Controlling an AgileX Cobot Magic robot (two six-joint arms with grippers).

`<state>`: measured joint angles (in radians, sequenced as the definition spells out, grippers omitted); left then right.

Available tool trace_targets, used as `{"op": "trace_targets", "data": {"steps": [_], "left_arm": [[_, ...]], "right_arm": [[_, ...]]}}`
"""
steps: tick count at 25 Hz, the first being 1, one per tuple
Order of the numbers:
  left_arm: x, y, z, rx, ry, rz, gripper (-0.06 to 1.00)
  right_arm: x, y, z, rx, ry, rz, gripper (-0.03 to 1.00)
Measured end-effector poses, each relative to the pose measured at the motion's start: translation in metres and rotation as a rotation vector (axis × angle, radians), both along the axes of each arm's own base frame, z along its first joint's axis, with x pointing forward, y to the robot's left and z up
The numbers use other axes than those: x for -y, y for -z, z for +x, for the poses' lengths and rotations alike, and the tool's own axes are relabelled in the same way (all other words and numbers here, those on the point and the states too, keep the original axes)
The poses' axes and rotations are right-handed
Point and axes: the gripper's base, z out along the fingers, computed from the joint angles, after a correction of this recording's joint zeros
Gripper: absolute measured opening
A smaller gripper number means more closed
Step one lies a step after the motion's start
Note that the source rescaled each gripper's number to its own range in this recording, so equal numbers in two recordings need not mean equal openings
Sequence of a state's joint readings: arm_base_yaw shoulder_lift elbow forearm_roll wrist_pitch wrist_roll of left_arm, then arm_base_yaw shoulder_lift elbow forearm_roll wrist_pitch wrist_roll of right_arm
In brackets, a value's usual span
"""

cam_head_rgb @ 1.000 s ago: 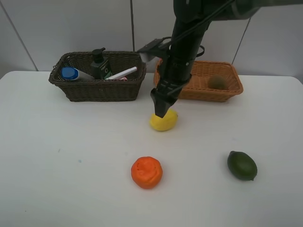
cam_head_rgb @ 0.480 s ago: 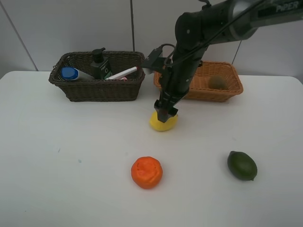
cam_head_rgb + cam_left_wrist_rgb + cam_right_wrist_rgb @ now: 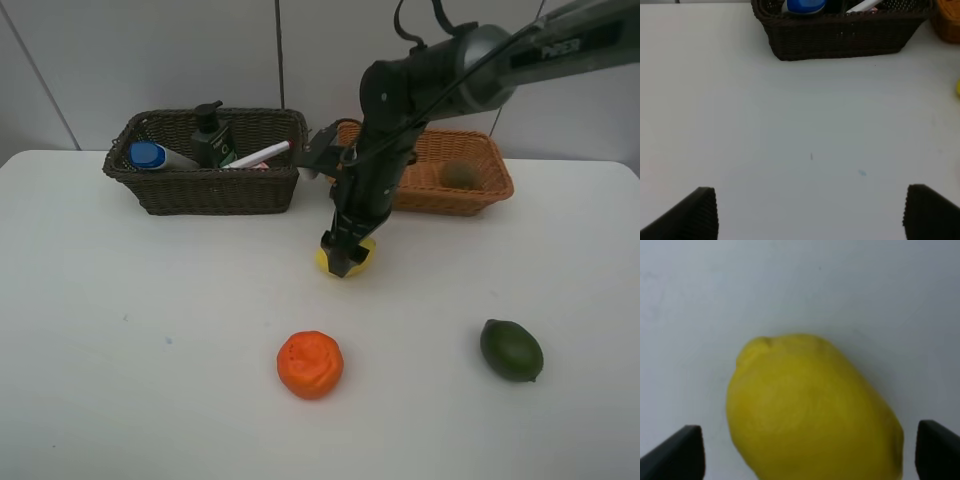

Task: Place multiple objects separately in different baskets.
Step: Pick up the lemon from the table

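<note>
One wide pincer [image 3: 342, 262] astride lemon [image 3: 810, 405]

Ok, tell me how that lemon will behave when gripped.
The lemon looks oval and smooth, so it may roll or slip if pinched off-centre. It nearly fills the open right end effector, so contact could nudge it.

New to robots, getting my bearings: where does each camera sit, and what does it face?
High view: above, looking down on table, dark brown basket, orange-tan basket; right arm shows.
Left wrist: on left arm, facing over the table to the dark brown basket; open left gripper shows.
Right wrist: close over the lemon; open right gripper flanks it.
Shared: high and left wrist both show that basket.
</note>
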<state>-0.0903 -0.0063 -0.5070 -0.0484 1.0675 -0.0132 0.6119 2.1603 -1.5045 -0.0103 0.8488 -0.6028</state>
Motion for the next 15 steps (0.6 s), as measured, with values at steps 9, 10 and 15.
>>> {"op": "trace_targets", "data": {"steps": [9,10,15], "left_arm": [[0.0,0.0,0.0,0.0,0.0,0.0,0.97],[0.0,0.0,0.0,0.0,0.0,0.0,0.97],[0.0,0.0,0.0,0.0,0.0,-0.001,0.97]], "right_arm": [[-0.001,0.036,0.002,-0.04,0.0,-0.024,1.0],[-0.002,0.036,0.002,-0.041,0.001,-0.024,1.0],[-0.002,0.038,0.001,-0.045,0.003,-0.022,0.72]]}}
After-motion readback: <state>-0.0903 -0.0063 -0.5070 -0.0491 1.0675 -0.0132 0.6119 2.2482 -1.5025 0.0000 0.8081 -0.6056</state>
